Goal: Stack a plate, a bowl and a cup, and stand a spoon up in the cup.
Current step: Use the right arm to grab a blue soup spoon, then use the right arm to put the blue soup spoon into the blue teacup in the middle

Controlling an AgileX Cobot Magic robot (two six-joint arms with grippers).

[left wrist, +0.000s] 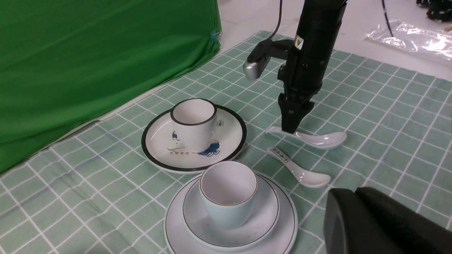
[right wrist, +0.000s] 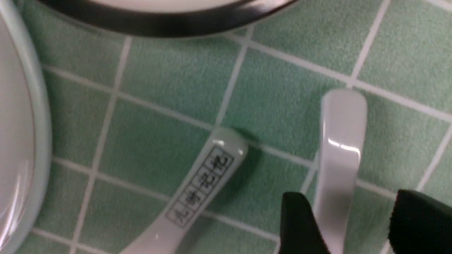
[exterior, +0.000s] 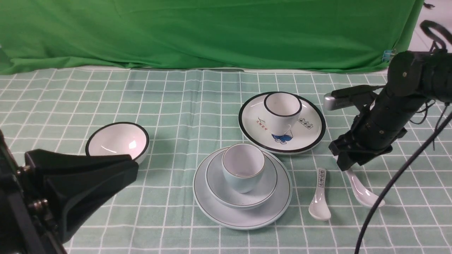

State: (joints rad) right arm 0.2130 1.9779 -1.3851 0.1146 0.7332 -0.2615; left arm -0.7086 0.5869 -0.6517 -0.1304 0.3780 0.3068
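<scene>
As right claw point(right wrist: 348, 201) straddles spoon point(right wrist: 342, 120), cup point(exterior: 243, 169) in bowl point(exterior: 266, 185) on plate point(exterior: 243, 219)

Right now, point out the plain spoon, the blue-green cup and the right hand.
plain spoon point(exterior: 366, 196): front view, on its bowl.
blue-green cup point(exterior: 243, 180): front view, on its outer wall.
right hand point(left wrist: 291, 127): left wrist view, at its fingertips, by the spoon's handle.

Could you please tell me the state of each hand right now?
Left hand: closed, empty.
Right hand: open, astride the plain spoon handle, not gripping yet.
</scene>
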